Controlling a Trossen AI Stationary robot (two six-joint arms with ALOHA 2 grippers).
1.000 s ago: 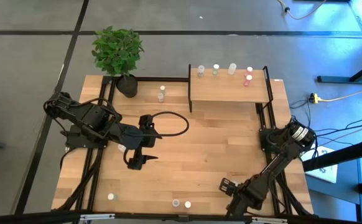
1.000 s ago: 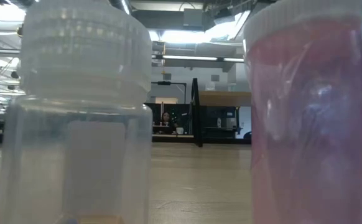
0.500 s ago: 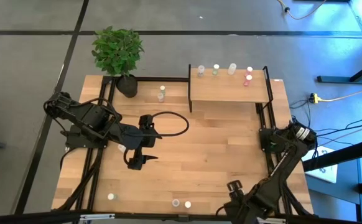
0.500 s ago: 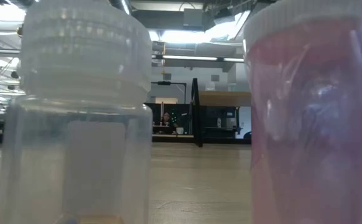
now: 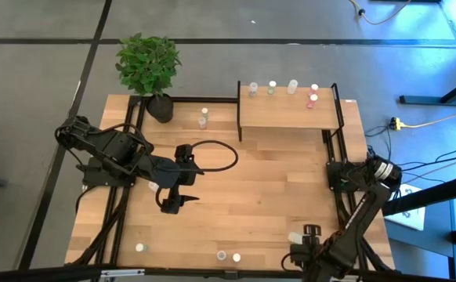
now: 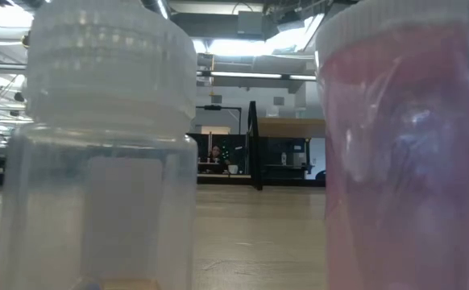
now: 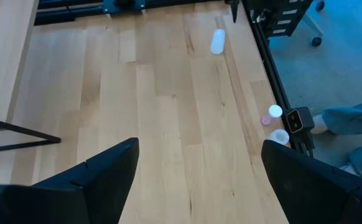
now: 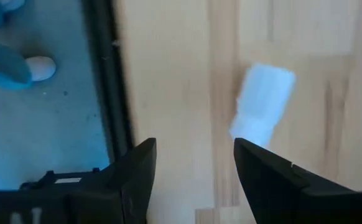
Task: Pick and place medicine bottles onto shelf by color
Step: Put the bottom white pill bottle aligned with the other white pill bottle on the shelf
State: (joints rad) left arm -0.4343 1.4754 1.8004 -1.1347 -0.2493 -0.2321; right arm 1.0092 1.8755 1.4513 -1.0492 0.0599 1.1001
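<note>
Right gripper low over pale plank tabletop, fingers spread, nothing between; white bottle lying just beyond the fingertips. Left gripper likewise spread wide above bare boards, same bottle far ahead. Farther off, shelf carrying five bottles; potted plant; grey floor.

The right gripper has its two dark fingers spread apart over the light-wood worktop; a white bottle lies on its side on the worktop just beyond the fingers, blurred; a black frame rail borders the worktop, blue floor past it.
</note>
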